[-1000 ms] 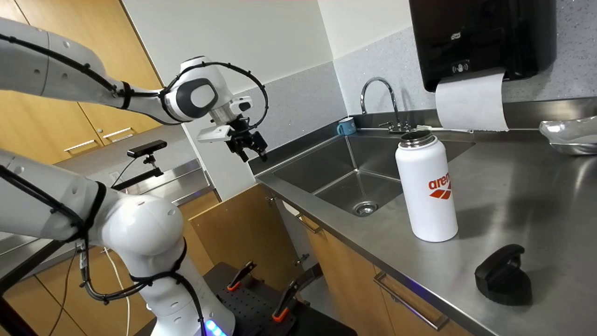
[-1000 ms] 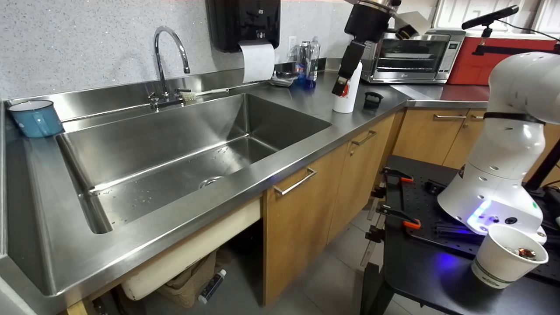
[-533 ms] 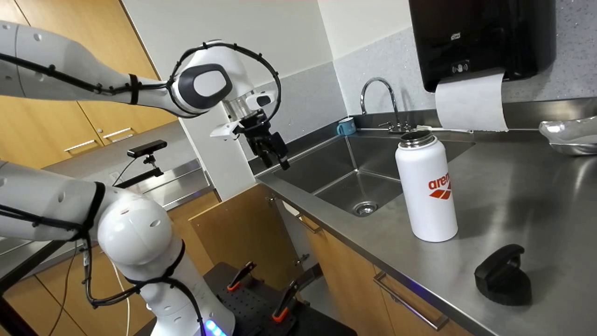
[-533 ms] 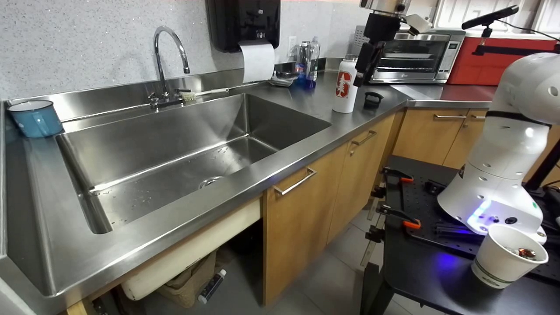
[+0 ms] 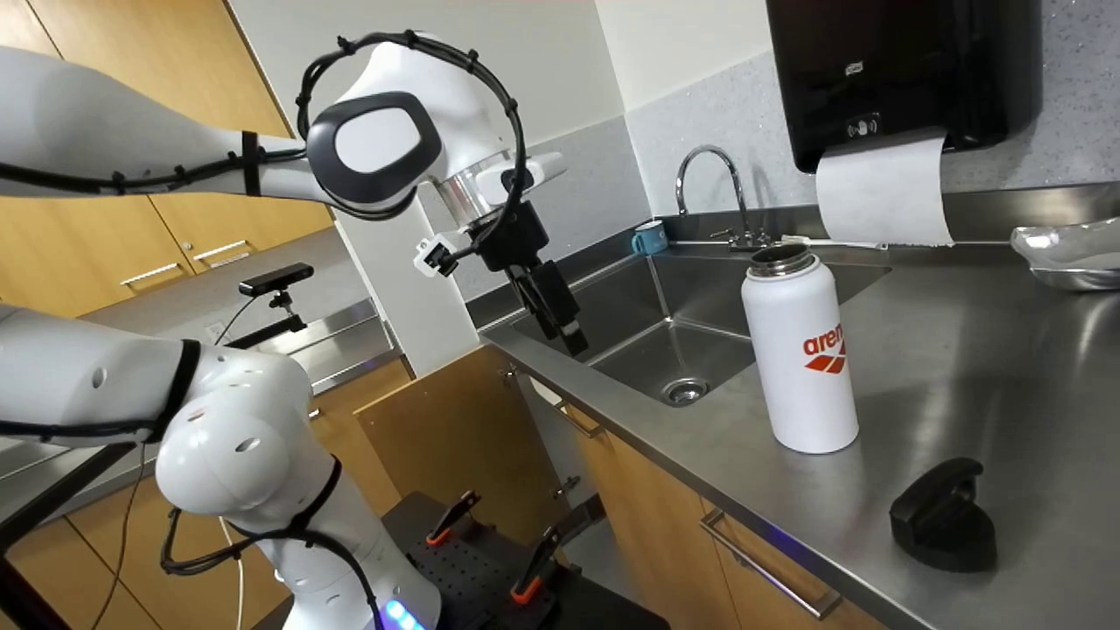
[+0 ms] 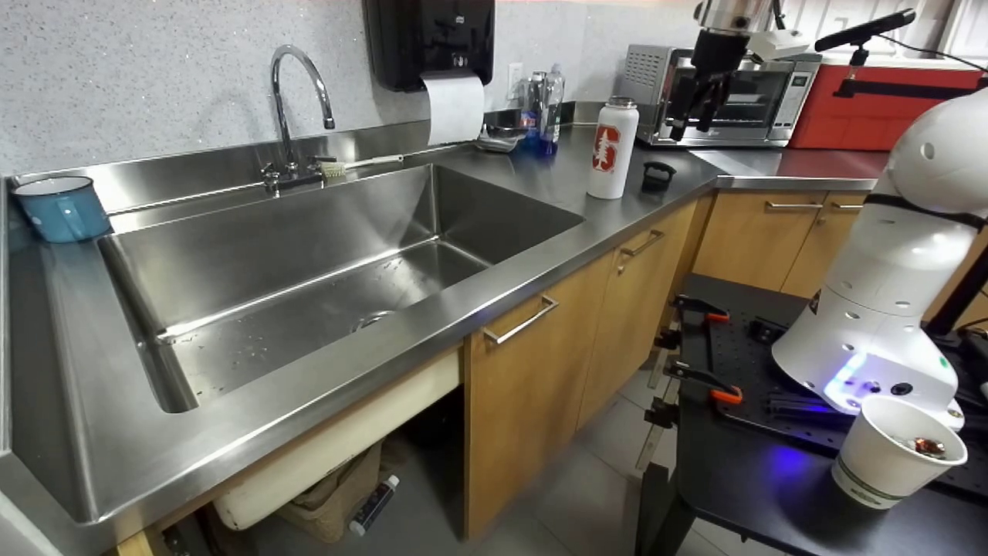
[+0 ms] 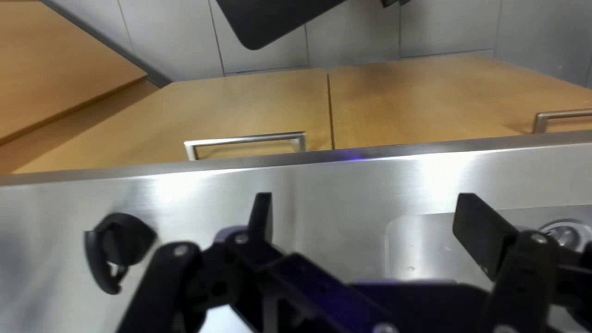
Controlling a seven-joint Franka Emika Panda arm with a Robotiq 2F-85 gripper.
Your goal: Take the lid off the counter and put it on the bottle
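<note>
The black lid (image 5: 945, 521) with its loop handle lies on the steel counter (image 5: 1050, 376) near the front edge. It also shows in an exterior view (image 6: 658, 179) and at the left of the wrist view (image 7: 122, 240). The white bottle (image 5: 801, 367) stands upright and open-topped beside it; it shows in an exterior view (image 6: 614, 150) too. My gripper (image 5: 570, 337) is above counter height, apart from lid and bottle. In an exterior view the gripper (image 6: 691, 130) hangs in front of the toaster oven. In the wrist view the gripper (image 7: 363, 203) is open with nothing between its fingers.
A sink (image 6: 494, 289) with a tall faucet (image 6: 305, 100) is set into the counter. A black towel dispenser (image 5: 906, 79) hangs above with paper down. A toaster oven (image 6: 722, 100), clear bottles (image 6: 552, 108) and a blue mug (image 6: 63, 208) stand on the worktops.
My gripper has moved rightward, lower and larger in an exterior view. In another it has shifted right, from in front of the bottle to in front of the oven. Lid and bottle have not moved.
</note>
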